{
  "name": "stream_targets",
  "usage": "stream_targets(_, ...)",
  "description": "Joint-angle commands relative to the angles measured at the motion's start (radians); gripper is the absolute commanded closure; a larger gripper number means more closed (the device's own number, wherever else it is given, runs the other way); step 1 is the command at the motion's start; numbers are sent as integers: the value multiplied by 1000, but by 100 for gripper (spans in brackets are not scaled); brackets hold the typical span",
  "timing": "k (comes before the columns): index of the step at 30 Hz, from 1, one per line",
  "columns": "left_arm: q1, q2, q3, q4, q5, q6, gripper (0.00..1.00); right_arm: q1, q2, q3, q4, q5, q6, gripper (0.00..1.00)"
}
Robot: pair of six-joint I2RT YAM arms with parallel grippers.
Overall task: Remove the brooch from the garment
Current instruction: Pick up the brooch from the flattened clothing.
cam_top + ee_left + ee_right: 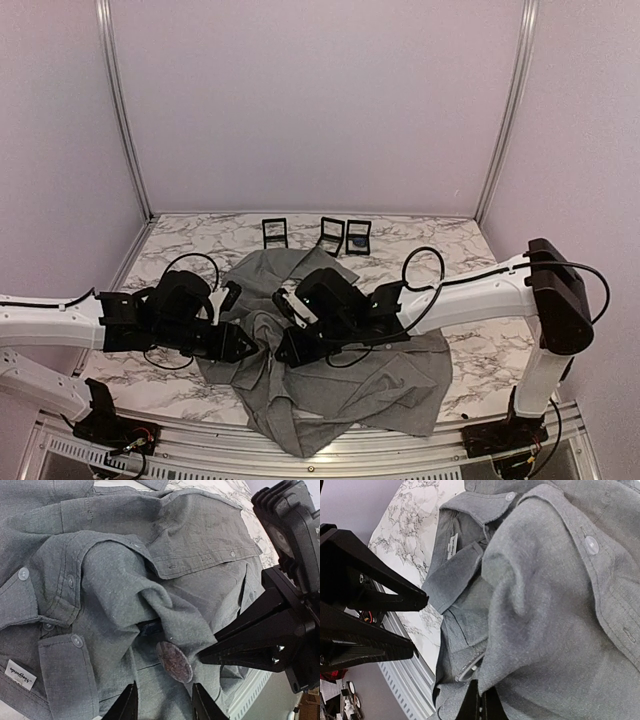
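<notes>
Left gripper (164, 692) is partly open and empty. The brooch (174, 661), a round mottled disc, sits just beyond its fingertips at 12 o'clock, pinned to the shirt (115, 590) under a raised fold. Right gripper (481, 696) is closed, apparently pinching that fold. In the left wrist view its tips lie just beside the brooch at 3 o'clock. Judgement: the step in hand is closing on the brooch. To do it well, advance the left fingers to straddle the disc and grip rim, not cloth, while the right holds the fabric taut. Pull slowly, as the pin may snag.
</notes>
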Motion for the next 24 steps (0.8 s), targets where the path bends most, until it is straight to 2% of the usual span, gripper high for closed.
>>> stream_targets(1, -21, 41, 14, 65, 30, -23, 63, -7, 21, 40, 63, -28, -6, 100)
stream_targets(17, -91, 105, 35, 50, -54, -17, 63, -12, 13, 27, 93, -35, 18, 100)
stream_targets(24, -102, 129, 39, 67, -93, -18, 70, -12, 11, 31, 91, -38, 20, 100)
